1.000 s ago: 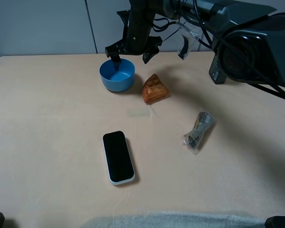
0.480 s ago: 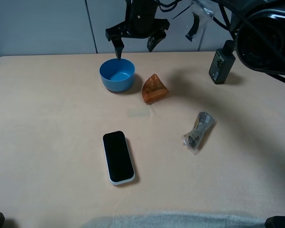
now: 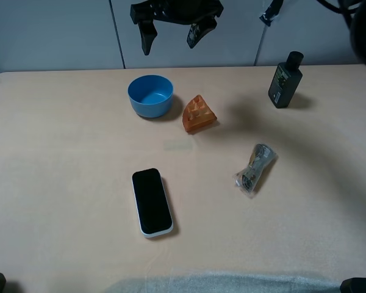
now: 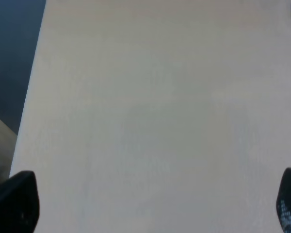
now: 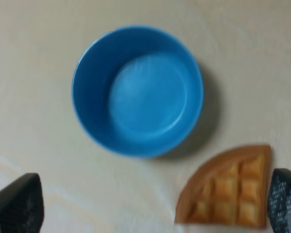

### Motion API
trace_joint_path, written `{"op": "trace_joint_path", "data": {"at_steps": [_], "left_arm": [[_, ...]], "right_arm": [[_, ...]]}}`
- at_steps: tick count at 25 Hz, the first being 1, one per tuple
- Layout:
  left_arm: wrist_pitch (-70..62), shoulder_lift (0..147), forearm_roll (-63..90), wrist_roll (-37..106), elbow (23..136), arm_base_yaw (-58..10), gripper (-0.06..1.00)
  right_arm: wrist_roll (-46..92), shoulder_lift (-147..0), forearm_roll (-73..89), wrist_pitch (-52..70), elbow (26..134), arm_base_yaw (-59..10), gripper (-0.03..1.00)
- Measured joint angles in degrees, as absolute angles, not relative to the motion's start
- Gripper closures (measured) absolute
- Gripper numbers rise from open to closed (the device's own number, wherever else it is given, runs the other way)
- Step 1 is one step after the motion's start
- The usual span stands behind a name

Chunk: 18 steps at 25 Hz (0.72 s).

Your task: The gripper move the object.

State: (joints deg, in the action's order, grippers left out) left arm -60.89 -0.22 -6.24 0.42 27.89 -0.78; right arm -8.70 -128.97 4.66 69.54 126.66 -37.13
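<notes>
The blue bowl point(image 3: 150, 95) stands upright and empty on the table at the back, left of the orange waffle wedge point(image 3: 199, 114). My right gripper point(image 3: 171, 29) hangs open and empty high above the bowl, well clear of its rim. In the right wrist view the bowl point(image 5: 138, 90) lies straight below, between the two black fingertips point(image 5: 17, 204), with the wedge point(image 5: 228, 187) beside it. My left gripper point(image 4: 150, 204) is open and empty over bare table; only its fingertips point(image 4: 14, 201) show.
A black phone with a white rim point(image 3: 151, 202) lies in the front middle. A crumpled clear packet point(image 3: 255, 168) lies to the right. A dark bottle point(image 3: 285, 79) stands at the back right. The table's left edge point(image 4: 31, 97) shows in the left wrist view.
My right gripper has risen from the bowl's rim to high above it, open throughout. The bowl has not moved. The arm no longer hides the dark bottle.
</notes>
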Motion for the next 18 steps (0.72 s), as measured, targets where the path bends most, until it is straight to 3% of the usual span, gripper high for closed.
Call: {"op": "trace_joint_path", "data": {"at_steps": [18], "left_arm": [[-60.9,-0.2,-6.2,0.4,27.9,-0.8,-0.03]], "right_arm": [[-2.9,-103.5,2.6,69.6,97.9,-37.1,0.28]]}}
